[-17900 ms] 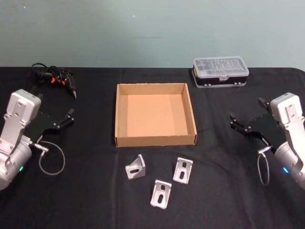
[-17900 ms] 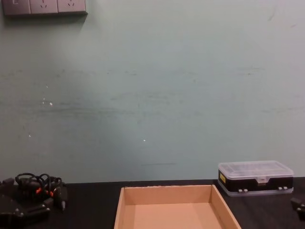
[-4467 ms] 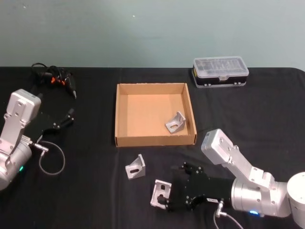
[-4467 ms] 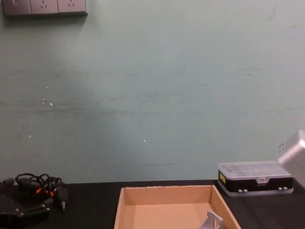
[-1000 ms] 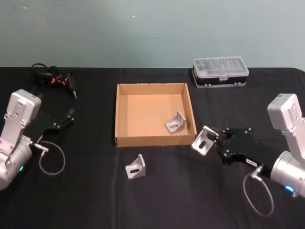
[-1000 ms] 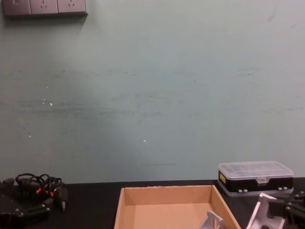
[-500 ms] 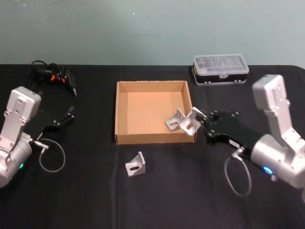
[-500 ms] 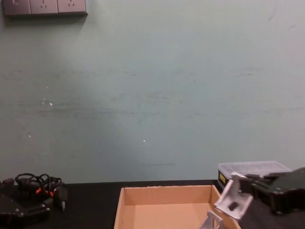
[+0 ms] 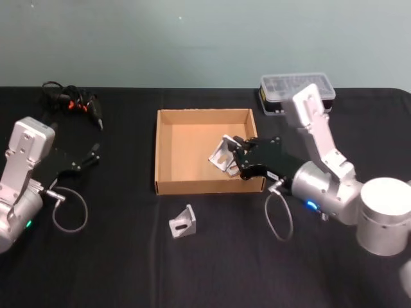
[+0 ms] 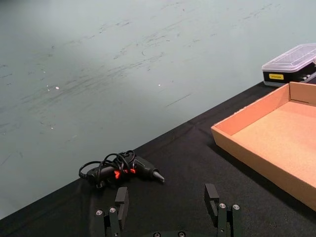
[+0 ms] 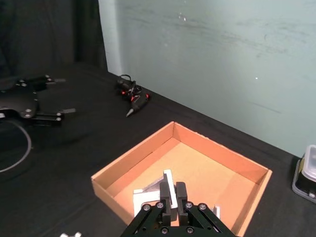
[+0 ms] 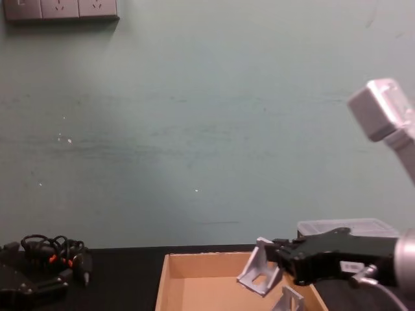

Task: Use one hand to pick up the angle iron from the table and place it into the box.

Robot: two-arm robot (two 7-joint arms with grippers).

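My right gripper (image 9: 232, 154) hangs over the tan cardboard box (image 9: 156, 154), shut on an angle iron (image 9: 220, 153) held tilted above the box floor. The wrist view looks down past that gripper (image 11: 175, 192) at the held angle iron (image 11: 157, 191) and the box (image 11: 129, 162). From the chest, the held angle iron (image 12: 259, 273) hovers over the box (image 12: 214, 264), and another angle iron (image 12: 292, 300) stands inside it. A further angle iron (image 9: 183, 222) lies on the black table (image 9: 115, 256) in front of the box. My left gripper (image 9: 90, 158) rests open at the far left.
A clear-lidded black plastic case (image 9: 282, 86) sits behind the box to the right, partly behind my right arm. A tangled black cable bundle with orange marks (image 9: 70, 102) lies at the back left. A grey cable loop (image 9: 69, 215) hangs beside my left arm.
My right gripper has carried the angle iron left, from over the box's right wall to above the box floor. The left arm has stayed put.
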